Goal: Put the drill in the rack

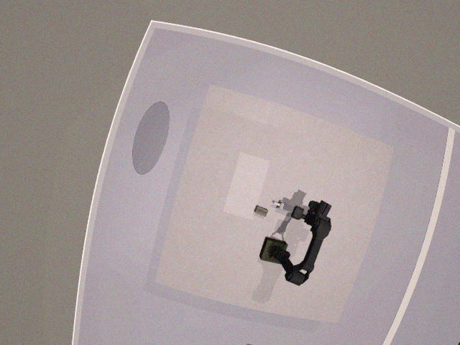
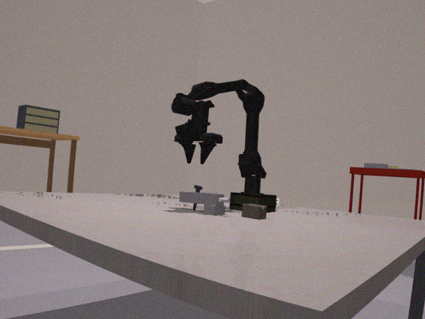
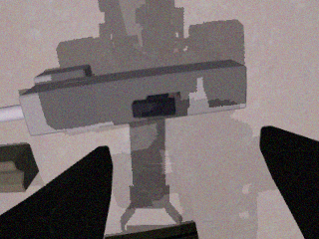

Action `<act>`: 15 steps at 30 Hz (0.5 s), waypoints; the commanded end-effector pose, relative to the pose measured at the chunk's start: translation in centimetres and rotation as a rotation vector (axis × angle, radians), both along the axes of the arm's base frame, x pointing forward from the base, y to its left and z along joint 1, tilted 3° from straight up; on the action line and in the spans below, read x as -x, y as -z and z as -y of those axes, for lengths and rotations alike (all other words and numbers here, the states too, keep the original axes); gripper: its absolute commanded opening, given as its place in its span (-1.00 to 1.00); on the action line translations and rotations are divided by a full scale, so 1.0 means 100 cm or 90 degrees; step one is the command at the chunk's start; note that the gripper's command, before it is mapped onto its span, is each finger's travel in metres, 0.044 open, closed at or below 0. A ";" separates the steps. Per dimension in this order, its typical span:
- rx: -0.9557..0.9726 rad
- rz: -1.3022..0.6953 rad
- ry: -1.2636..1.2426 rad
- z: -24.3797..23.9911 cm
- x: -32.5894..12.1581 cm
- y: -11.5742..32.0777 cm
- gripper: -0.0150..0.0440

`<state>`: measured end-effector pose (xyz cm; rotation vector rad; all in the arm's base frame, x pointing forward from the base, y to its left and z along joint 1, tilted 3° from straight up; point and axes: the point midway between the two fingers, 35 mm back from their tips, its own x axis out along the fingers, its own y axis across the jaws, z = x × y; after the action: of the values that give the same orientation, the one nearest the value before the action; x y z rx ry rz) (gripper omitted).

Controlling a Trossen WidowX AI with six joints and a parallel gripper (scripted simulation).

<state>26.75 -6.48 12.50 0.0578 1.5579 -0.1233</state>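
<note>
Gripper: the gripper (image 2: pixel 198 159) hangs well above the fixture, fingers spread apart, holding nothing.
Key: the small dark key (image 2: pixel 197 188) stands on top of the grey holder block (image 2: pixel 200 198), directly under the gripper.
Drill: its pale tip (image 2: pixel 224 199) pokes out of the block's end on the arm-base side; the rest is hidden.
Rack: the low grey rack (image 2: pixel 254 211) sits near that tip.
Doing it well: I judge the grasp should come down square on the exposed end, then draw straight along the block's axis.
</note>
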 end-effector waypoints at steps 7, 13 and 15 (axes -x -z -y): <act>-0.007 -0.031 -0.621 -0.099 -0.021 0.061 1.00; -0.009 -0.044 -0.956 -0.154 -0.013 0.092 1.00; -0.009 -0.046 -0.993 -0.160 -0.011 0.095 1.00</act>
<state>28.97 5.72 5.39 -0.8684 1.4143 0.8216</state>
